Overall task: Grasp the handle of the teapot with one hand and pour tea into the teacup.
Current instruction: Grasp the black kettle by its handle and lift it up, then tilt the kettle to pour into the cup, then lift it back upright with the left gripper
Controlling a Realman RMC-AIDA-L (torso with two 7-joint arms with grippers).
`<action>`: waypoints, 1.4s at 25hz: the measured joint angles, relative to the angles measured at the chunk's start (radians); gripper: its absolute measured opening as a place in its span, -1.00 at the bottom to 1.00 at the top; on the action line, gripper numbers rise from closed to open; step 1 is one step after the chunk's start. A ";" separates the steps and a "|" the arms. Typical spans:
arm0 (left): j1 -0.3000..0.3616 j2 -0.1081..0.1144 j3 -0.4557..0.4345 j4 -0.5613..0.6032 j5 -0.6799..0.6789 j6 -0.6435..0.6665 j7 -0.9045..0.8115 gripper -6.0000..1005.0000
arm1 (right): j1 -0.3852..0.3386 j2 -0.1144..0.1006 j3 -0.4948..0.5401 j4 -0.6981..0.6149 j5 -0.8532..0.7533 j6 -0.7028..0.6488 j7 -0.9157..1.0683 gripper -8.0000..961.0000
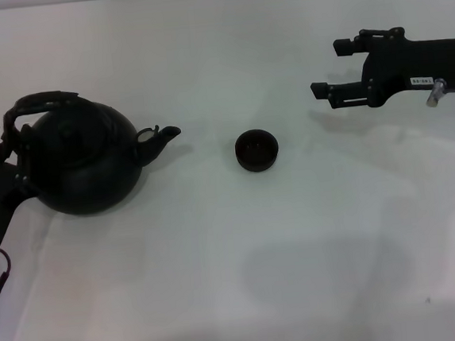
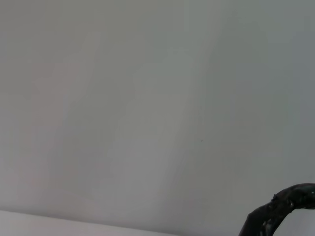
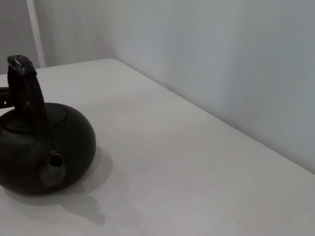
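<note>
You see the teapot [image 1: 83, 159] standing upright on the white tabletop [image 1: 237, 281] at your left, its short spout [image 1: 161, 136] pointing toward the teacup [image 1: 256, 150], which sits apart from it near the middle with bare tabletop between them. The handle [image 1: 37, 103] arches over the lid, and the left gripper [image 1: 12, 149] is pressed in at the handle's outer end; dark parts overlap there, so you cannot tell whether its jaws are clamped on the handle or only beside it. Most of that arm is cut off at the frame edge. The left wrist view gives you only a rough black curve of the handle [image 2: 280, 209] in one corner against a plain wall. The right gripper [image 1: 340, 69] hovers well off to the right, beyond the teacup and away from it, its jaws spread wide and holding nothing. From the right wrist you see most of the teapot [image 3: 42, 147], but the teacup falls outside that view.
</note>
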 joint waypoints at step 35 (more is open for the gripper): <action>-0.225 0.008 -0.010 0.383 0.196 0.197 -0.542 -0.69 | -0.005 0.001 0.006 0.094 0.087 -0.008 -0.104 0.76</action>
